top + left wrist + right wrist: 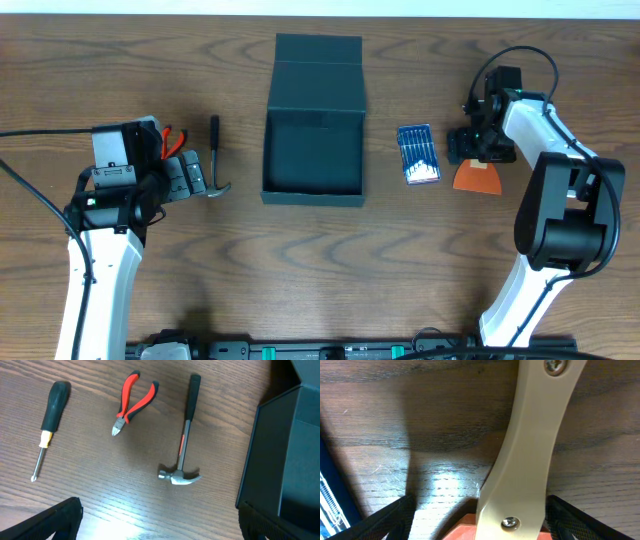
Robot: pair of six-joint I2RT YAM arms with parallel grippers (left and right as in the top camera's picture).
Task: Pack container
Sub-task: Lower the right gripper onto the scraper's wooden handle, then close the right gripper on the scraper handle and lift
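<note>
**Overhead view.** The box (313, 150) sat at the middle of the table (400, 270), upright, with its lid folded back toward the far edge. Left of it, apart from its wall, lay a hammer (215, 160) with its head toward the near edge. Farther left were red-handled pliers (172, 138), partly hidden by the left gripper (188, 176).

**Left wrist view.** This gripper's jaws were spread wide and held nothing. Ahead of them on the wood lay a screwdriver (50, 415), the pliers and the hammer, with the box wall at the right.

**Right side.** Just right of the box lay a blue case (417, 153), and beyond it a scraper (478, 178) with an orange blade. The right gripper (470, 148) stood low over the scraper. Its jaws were spread and straddled the cream handle (535, 440), with a clear gap on one side.
</note>
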